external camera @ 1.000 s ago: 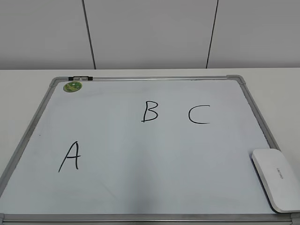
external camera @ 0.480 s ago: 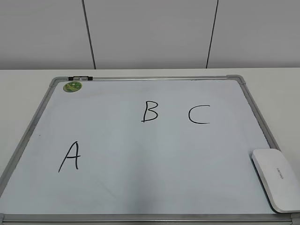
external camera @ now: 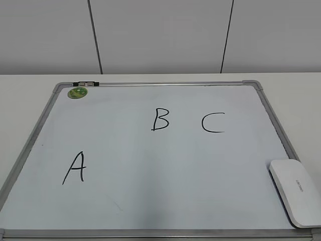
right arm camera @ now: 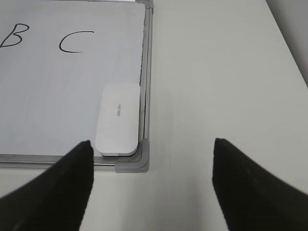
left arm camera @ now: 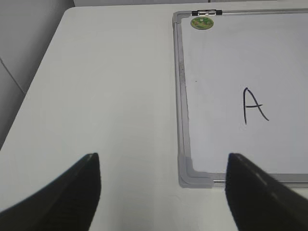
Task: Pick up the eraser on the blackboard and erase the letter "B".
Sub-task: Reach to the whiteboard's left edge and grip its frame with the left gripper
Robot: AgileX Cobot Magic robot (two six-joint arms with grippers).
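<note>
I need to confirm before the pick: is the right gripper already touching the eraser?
Apart. In the right wrist view the right gripper is open near the camera, and the eraser lies untouched on the blackboard beyond its fingers.

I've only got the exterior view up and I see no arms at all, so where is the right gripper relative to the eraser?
Observer: The right gripper hangs open near the board's near right corner; the eraser lies just ahead of its left finger.
Operator: Is the eraser on the board?
Observer: Yes, flat on the blackboard, its long side along the right frame.
Operator: And the left gripper?
Observer: The left gripper is open over the near left corner, with the letter A ahead.
</note>
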